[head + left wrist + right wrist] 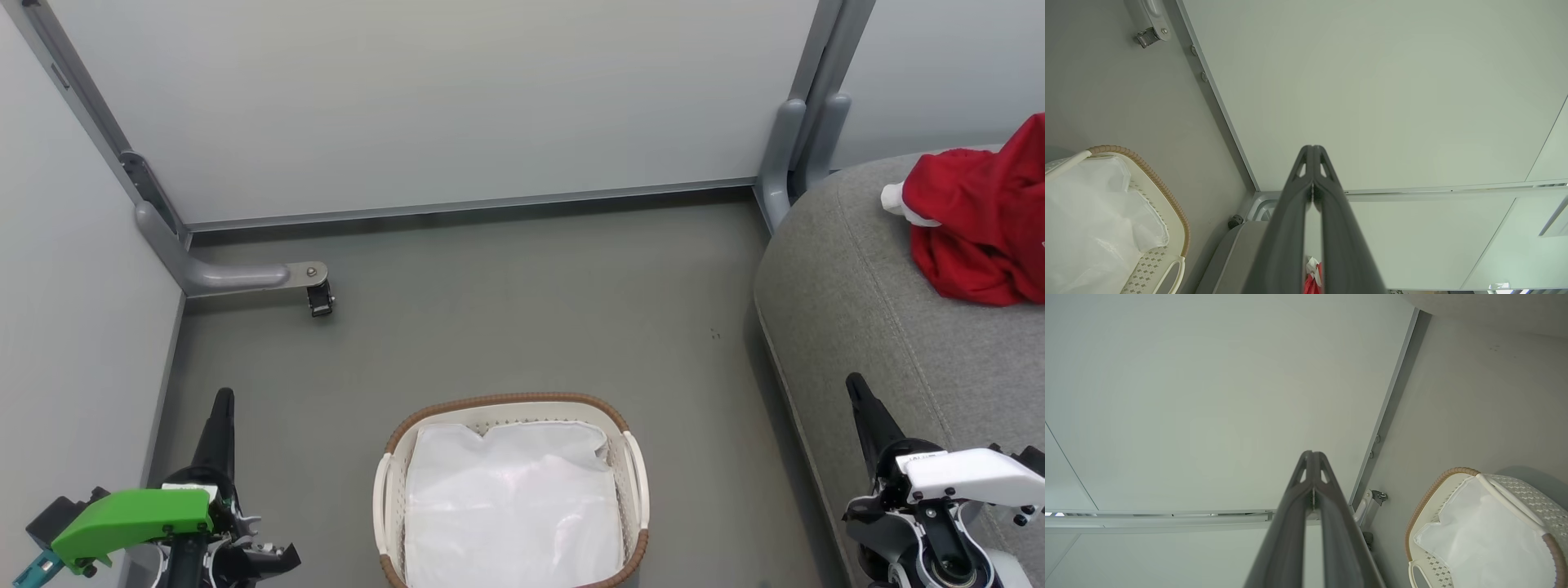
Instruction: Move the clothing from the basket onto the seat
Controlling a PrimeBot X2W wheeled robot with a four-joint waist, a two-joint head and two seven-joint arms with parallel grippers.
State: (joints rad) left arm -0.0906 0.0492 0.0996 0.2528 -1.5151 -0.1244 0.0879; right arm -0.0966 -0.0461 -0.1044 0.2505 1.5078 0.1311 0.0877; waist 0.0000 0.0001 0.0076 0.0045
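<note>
The red clothing (980, 224) with white trim lies bunched on the grey seat (865, 286) at the right of the head view; a sliver of that red clothing (1312, 281) peeks between my left fingers. The basket (510, 408) stands on the floor at bottom centre, showing just its white liner (510, 498). The basket (1167, 204) also sits at the lower left of the left wrist view, and the basket (1433, 490) at the lower right of the right wrist view. My left gripper (222, 398) is shut and empty left of the basket. My right gripper (855, 382) is shut and empty beside the seat's front edge.
Pale partition panels (457, 106) wall in the back and left. A grey foot with a caster (318, 298) juts onto the floor at the left, and a grey post (796, 155) stands beside the seat. Grey floor (531, 310) lies between basket and panels.
</note>
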